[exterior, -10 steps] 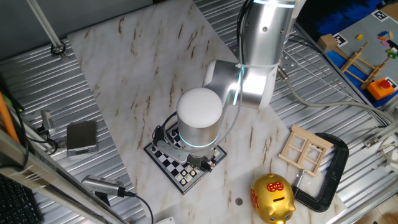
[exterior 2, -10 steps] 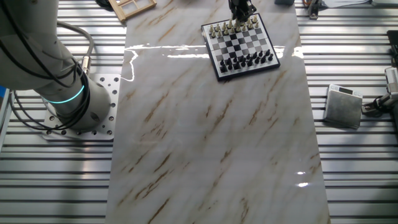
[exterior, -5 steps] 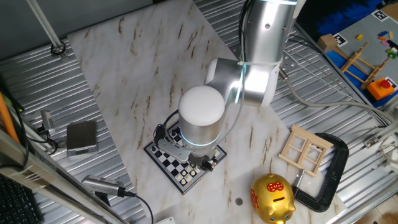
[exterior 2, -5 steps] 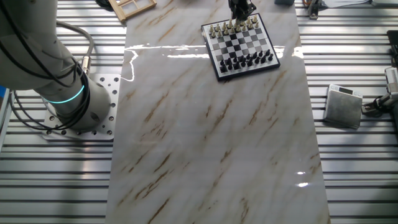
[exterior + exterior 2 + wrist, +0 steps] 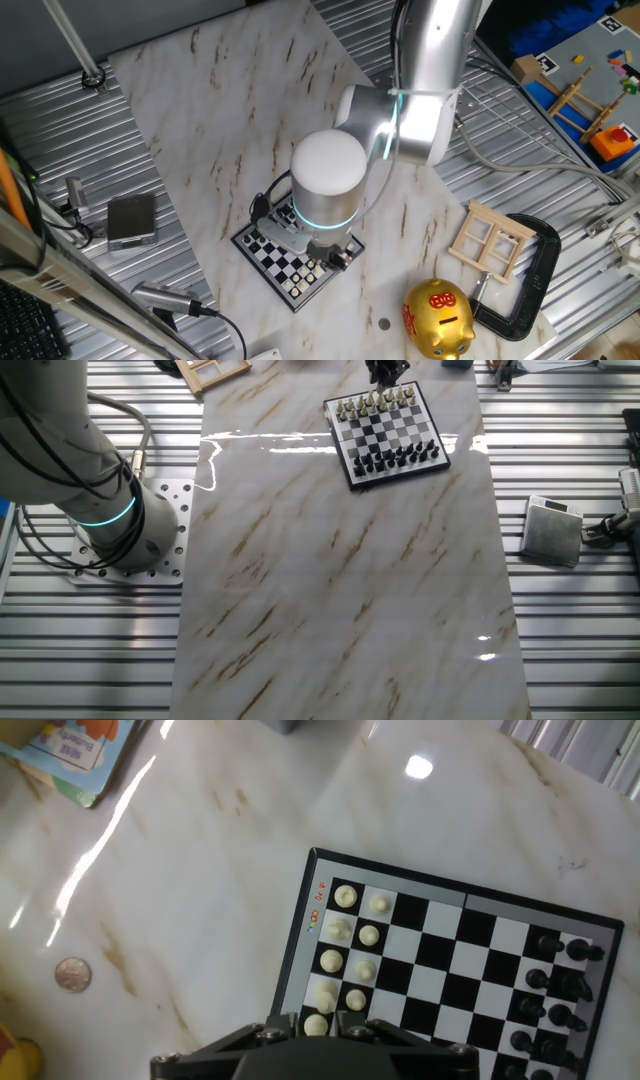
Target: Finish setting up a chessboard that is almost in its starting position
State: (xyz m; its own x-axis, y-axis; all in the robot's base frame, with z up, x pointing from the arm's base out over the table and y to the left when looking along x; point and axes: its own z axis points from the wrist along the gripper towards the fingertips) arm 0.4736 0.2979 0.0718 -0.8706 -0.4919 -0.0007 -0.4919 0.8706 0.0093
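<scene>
Gripper (image 5: 387, 368) hung just above the cream rows at the board's (image 5: 388, 430) far edge; fingertips hidden, so grip state couldn't be told (nothing visibly held). Board sat near the marble slab's (image 5: 340, 580) end. Risk: a skewed descent could topple tightly packed neighbouring cream pieces (image 5: 345, 935).

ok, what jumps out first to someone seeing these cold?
The silver arm fills the middle of one fixed view, hanging over the small chessboard on the marble table. Next, the golden piggy bank at the table's near edge, beside a pale wooden lattice and a black clamp.
</scene>
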